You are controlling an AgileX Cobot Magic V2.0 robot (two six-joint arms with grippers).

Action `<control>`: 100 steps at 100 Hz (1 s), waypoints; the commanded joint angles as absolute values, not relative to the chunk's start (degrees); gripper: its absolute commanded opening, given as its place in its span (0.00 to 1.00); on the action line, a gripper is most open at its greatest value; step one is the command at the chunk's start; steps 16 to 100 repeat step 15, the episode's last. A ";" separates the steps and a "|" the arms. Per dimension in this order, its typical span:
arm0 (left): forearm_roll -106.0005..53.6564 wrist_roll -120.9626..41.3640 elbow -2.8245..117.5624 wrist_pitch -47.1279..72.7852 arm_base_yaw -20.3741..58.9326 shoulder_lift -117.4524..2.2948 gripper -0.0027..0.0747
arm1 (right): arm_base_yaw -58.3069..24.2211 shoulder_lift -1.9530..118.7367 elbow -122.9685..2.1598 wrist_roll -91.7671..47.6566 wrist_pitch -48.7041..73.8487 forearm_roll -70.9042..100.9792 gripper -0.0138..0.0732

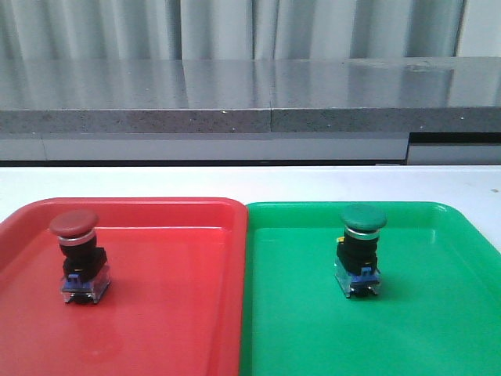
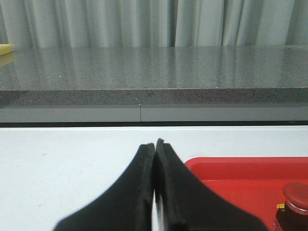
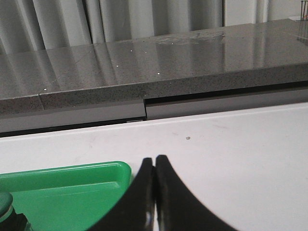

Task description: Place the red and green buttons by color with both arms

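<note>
Front view has red button upright in red tray, green button in green tray, so w/ left gripper & right gripper clenched, empty, we'd just keep clear.

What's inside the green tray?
One green button stands upright in the green tray, toward its back. The rest of the tray looks bare, but its front edge runs out of the picture, so I can't see that part.
</note>
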State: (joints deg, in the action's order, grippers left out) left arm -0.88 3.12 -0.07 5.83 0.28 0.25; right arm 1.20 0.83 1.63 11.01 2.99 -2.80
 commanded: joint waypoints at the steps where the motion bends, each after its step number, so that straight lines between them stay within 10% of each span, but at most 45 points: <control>1: -1.38 3.81 -0.81 1.67 0.18 2.05 0.01 | 1.43 1.44 0.52 10.52 -2.00 -2.85 0.08; 100: -1.38 3.81 -0.81 1.67 0.18 2.05 0.01 | 1.43 1.44 0.52 10.52 -2.11 -2.85 0.08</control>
